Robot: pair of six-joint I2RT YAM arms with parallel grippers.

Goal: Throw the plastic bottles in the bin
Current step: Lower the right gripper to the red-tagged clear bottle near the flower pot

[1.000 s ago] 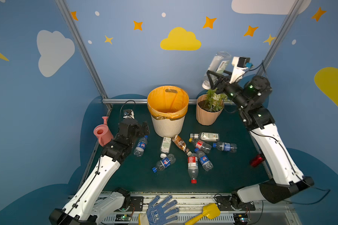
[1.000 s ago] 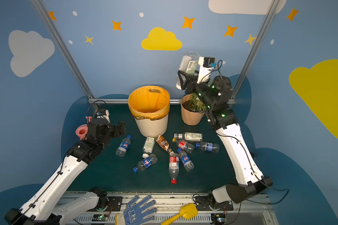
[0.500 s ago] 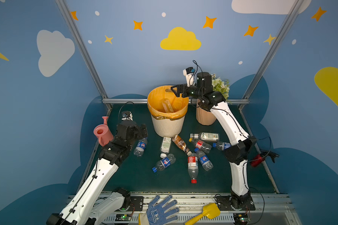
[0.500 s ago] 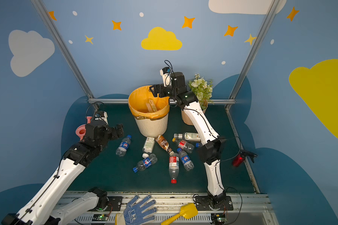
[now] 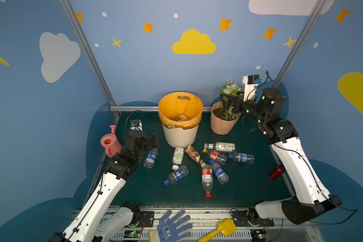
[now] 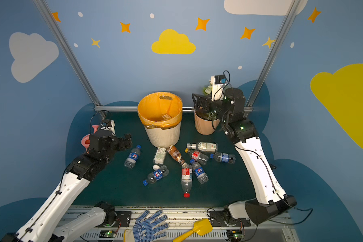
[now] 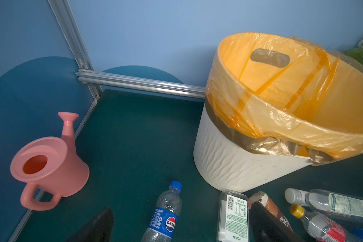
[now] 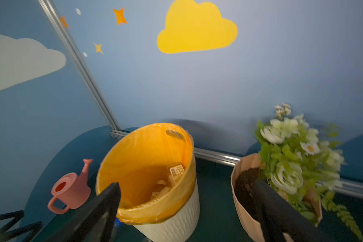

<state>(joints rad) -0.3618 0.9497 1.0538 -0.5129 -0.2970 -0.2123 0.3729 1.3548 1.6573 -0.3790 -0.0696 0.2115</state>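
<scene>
The bin [image 5: 180, 134] [image 6: 162, 136] stands at the back middle of the mat, with a white-labelled bottle [image 5: 181, 117] [image 8: 176, 171] lying inside it. Several plastic bottles lie on the mat in front of it. My left gripper [image 5: 153, 142] [image 7: 179, 207] is open and held well above the mat, just behind a blue-capped bottle [image 5: 151, 158] [image 7: 166, 215] and not touching it. My right gripper [image 5: 226, 102] [image 8: 187, 183] is open and empty, raised over the flowerpot to the right of the bin [image 8: 176, 220].
A pink watering can [image 5: 110, 143] stands close to the left arm. The peach flowerpot [image 5: 222, 125] with white flowers sits right of the bin. A blue glove [image 5: 172, 226] and yellow scoop [image 5: 222, 229] lie on the front rail. A red object [image 5: 275, 172] hangs by the right arm.
My right gripper carried a bottle from high on the right to over the bin, let it fall in, then drew back above the flowerpot, open. The left arm barely moved.
</scene>
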